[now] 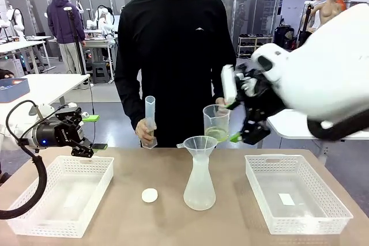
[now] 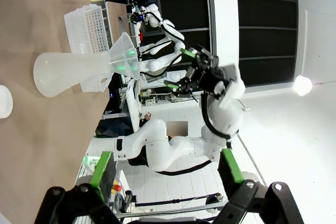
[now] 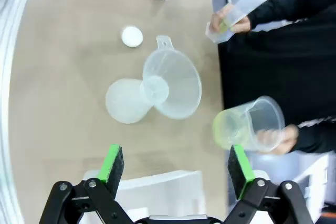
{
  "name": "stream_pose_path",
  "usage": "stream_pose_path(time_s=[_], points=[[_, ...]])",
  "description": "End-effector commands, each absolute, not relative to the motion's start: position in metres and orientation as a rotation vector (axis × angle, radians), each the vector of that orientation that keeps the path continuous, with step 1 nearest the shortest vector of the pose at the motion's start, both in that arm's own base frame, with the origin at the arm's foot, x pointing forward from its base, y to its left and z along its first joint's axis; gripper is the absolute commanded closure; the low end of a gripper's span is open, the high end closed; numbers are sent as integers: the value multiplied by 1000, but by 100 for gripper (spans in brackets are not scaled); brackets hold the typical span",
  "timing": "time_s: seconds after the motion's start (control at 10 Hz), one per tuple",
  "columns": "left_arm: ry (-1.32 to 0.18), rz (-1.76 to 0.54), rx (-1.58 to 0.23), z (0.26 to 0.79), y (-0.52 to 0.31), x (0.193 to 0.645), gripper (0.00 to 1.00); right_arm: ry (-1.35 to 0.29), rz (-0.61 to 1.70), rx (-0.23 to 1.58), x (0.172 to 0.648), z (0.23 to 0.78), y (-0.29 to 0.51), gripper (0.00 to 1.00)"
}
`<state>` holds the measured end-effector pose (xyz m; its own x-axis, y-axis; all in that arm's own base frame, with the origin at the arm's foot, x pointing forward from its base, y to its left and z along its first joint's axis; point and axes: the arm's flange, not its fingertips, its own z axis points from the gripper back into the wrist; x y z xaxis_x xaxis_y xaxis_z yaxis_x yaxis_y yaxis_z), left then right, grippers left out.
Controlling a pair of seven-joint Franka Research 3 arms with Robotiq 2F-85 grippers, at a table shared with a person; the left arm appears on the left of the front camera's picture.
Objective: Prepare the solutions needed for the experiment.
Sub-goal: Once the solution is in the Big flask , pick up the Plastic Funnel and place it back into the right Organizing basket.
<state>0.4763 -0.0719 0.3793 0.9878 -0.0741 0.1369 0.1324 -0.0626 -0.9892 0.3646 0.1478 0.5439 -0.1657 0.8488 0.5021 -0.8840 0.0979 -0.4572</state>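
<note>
The solution [image 1: 217, 135] is a shallow pale yellow-green liquid in a clear beaker [image 1: 216, 120] that the person holds above the table's far edge. Their other hand holds a graduated cylinder [image 1: 150, 120]. A translucent conical flask [image 1: 199, 184] with a funnel [image 1: 198, 143] in its neck stands mid-table. My right gripper [image 1: 233, 121] hangs open just beside the beaker, not touching it. In the right wrist view the beaker [image 3: 248, 123] lies ahead of the open right gripper [image 3: 176, 166]. My left gripper [image 1: 95, 132] is open above the left basket, and its left wrist view [image 2: 167, 169] shows nothing between the fingers.
A white basket [image 1: 34, 220] sits at the table's left, another [image 1: 337, 214] at its right with a white slip inside. A small white round cap [image 1: 150, 195] lies left of the flask. The person stands close behind the far edge.
</note>
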Motion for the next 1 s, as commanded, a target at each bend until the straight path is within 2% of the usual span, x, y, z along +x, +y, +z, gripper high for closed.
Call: stream_pose_path(time_s=[0.0,0.1,0.3,0.4,0.5,0.9], points=[[-45,-163,-1632,381,-73,475,0,-708,1175,396,391,554,101,0],[-45,-163,-1632,381,-73,475,0,-705,1043,424,399,554,78,0],[-45,-163,-1632,381,-73,475,0,-675,930,558,406,546,51,0],[-45,-163,-1632,381,-73,475,0,-630,906,537,407,538,49,0],[-45,-163,-1632,381,-73,475,0,-672,1056,503,401,543,44,0],[-45,-163,-1632,381,-73,475,0,-653,1020,502,404,540,44,0]])
